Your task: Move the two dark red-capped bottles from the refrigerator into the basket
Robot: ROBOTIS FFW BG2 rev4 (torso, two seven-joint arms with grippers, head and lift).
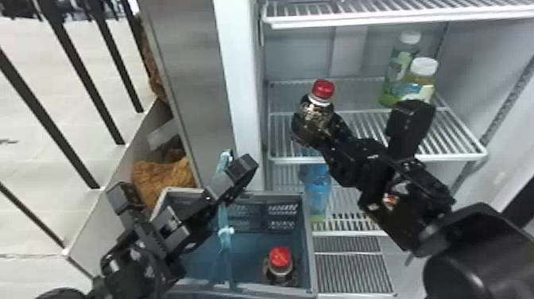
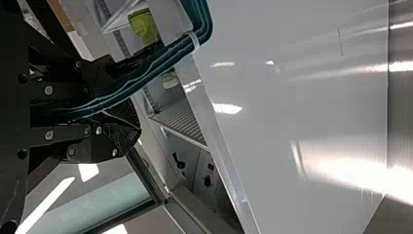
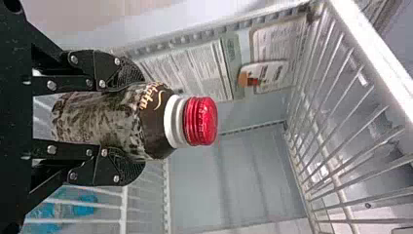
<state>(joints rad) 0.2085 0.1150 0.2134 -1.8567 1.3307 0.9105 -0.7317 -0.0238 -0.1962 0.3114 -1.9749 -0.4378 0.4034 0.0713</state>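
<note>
refrigerator point(image 1: 300, 49): at right in the head view, its white left edge rising just beyond the basket.
middle shelf point(image 1: 373, 158): open wire lies between the held bottle and two white-capped bottles point(image 1: 423, 85) at the back right.
basket point(image 1: 312, 254): its right rim is near the fridge's lower shelves; inside, there is room left of the standing bottle and behind it.
right gripper point(image 1: 321, 121): closed around the held bottle, near the middle shelf's left front.
left gripper point(image 1: 228, 189): fingers drawn together over the basket, blue cord point(image 2: 160, 63) across them; whether they pinch it, i cannot tell.
held bottle point(image 3: 151, 122): dark, between the right fingers, red cap past their tips; shelf contact unclear.
standing bottle point(image 1: 280, 273): dark, red-capped, upright in the basket's near right corner.
</note>
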